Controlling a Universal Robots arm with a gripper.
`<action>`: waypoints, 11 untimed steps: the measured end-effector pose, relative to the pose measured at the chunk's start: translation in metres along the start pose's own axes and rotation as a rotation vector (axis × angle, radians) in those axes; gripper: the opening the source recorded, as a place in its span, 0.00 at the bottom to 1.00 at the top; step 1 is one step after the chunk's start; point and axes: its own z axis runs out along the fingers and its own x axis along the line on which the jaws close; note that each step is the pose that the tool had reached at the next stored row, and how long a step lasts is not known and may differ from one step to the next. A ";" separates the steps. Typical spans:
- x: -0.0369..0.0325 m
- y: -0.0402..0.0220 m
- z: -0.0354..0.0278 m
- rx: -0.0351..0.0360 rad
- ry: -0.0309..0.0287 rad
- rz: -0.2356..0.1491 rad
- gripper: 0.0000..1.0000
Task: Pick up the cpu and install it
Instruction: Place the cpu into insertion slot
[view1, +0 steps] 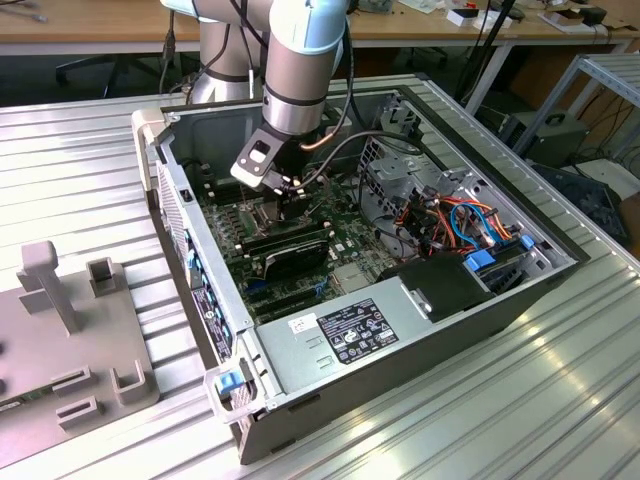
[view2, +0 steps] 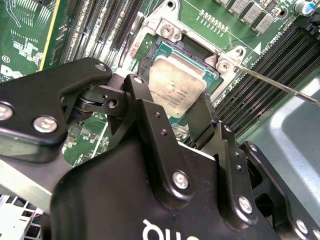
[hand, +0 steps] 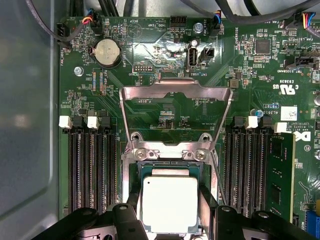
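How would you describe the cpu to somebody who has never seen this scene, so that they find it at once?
Inside the open computer case lies a green motherboard. By the hinge of the raised metal frame is the cpu, between two banks of black memory slots. It alone is a flat, dull silver square.

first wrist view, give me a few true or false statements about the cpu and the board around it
1. The cpu sits between the fingers of the gripper. True.
2. The metal socket frame is closed down over the cpu. False: it is swung open, off the cpu.
3. A round coin battery sits on the green board. True.
4. Every memory slot is empty. False: a green memory module stands in one slot.
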 end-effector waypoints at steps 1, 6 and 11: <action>0.0000 0.0000 0.0000 0.0000 0.0000 0.000 0.55; 0.0003 0.0000 0.0001 0.0000 0.0001 0.000 0.55; 0.0004 0.0000 0.0002 -0.0001 0.0009 0.000 0.55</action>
